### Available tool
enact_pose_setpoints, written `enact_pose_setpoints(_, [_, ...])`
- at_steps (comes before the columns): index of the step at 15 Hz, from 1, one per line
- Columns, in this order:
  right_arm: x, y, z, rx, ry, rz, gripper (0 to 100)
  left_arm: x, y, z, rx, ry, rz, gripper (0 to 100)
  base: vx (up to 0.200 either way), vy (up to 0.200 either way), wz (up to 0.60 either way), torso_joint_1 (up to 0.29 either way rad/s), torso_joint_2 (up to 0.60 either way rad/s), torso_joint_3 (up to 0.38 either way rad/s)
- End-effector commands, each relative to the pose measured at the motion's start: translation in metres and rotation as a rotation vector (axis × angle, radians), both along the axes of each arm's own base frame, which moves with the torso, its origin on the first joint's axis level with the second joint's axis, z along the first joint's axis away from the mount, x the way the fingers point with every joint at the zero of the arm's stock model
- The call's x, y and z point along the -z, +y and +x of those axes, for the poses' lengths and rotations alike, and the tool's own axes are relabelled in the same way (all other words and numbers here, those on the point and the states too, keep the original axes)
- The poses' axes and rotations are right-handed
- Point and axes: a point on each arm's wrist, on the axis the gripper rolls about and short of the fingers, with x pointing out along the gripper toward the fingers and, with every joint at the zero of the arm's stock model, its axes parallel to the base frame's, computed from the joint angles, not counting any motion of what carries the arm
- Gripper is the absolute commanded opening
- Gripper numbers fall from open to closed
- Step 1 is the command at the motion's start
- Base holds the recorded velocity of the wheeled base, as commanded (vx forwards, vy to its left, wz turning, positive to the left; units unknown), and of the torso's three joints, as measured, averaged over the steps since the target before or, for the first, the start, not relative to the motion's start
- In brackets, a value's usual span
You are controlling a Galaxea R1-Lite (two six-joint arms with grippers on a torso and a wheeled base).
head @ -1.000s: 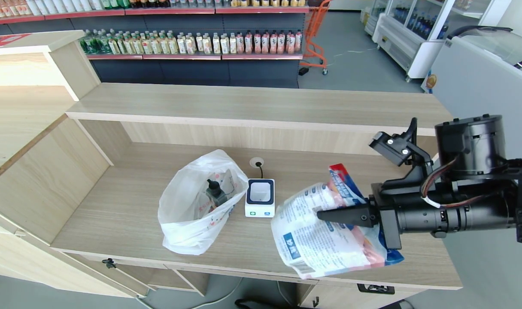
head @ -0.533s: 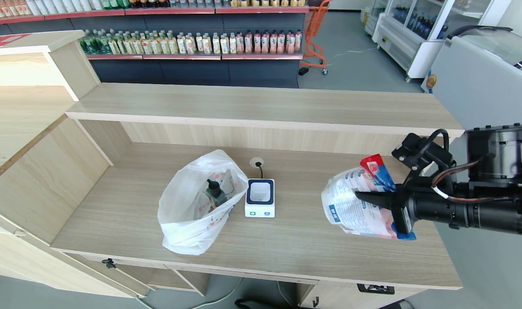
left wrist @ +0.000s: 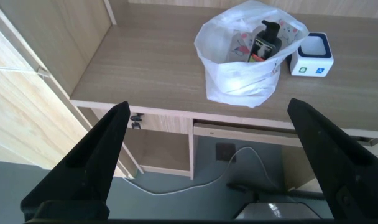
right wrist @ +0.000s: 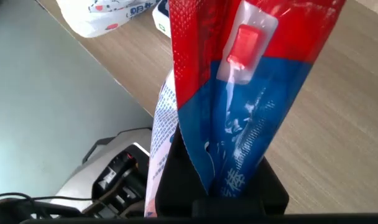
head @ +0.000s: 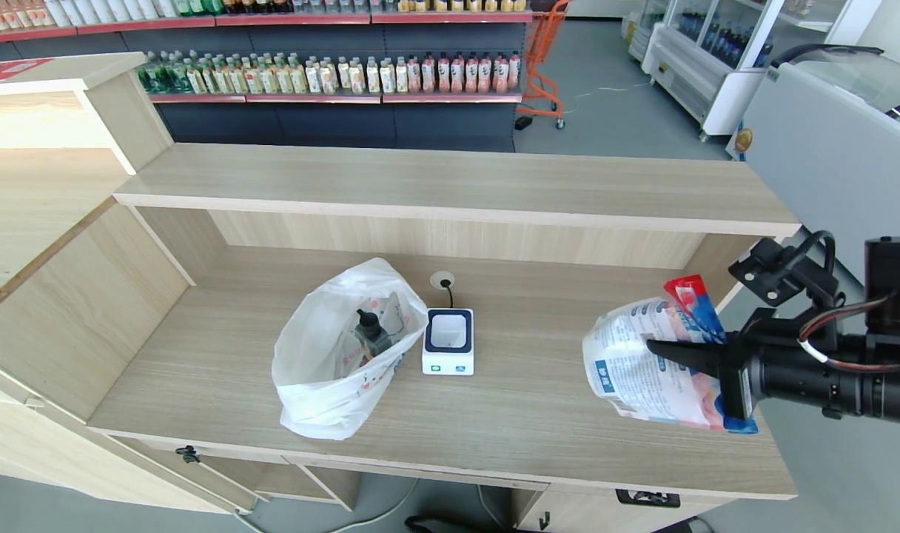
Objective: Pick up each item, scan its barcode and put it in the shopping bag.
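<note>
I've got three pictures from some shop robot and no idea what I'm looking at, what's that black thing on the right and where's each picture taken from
This is a two-armed robot at a shop checkout. The wide picture comes from a camera on its head, looking down at the wooden counter. The other two come from cameras on its wrists. The black thing is its right arm; the right gripper is shut on a soft packet at the counter's right end, seen close up in the right wrist picture. The left gripper is open, out in front of the counter. On the counter stand a white shopping bag with a dark pump bottle inside and a small scanner beside it.
</note>
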Motion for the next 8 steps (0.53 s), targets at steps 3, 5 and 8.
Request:
enact_pose_setpoints(3, [-0.002, -0.004, -0.014, 0.029, 0.03, 0.067, 0, 0.0, 0.0, 0.0, -0.001, 0.0, 0.003, 100, 0.0, 0.2, 0.0, -0.003, 0.0, 0.001])
enact_pose_setpoints(5, [0.001, -0.009, -0.015, 0.057, 0.052, 0.08, 0, 0.0, 0.0, 0.0, -0.001, 0.0, 0.014, 100, 0.0, 0.2, 0.0, 0.012, 0.01, 0.0])
enact_pose_setpoints(8, [0.005, -0.017, -0.011, 0.103, 0.073, 0.085, 0, 0.0, 0.0, 0.0, 0.001, 0.0, 0.017, 100, 0.0, 0.2, 0.0, -0.002, 0.0, 0.004])
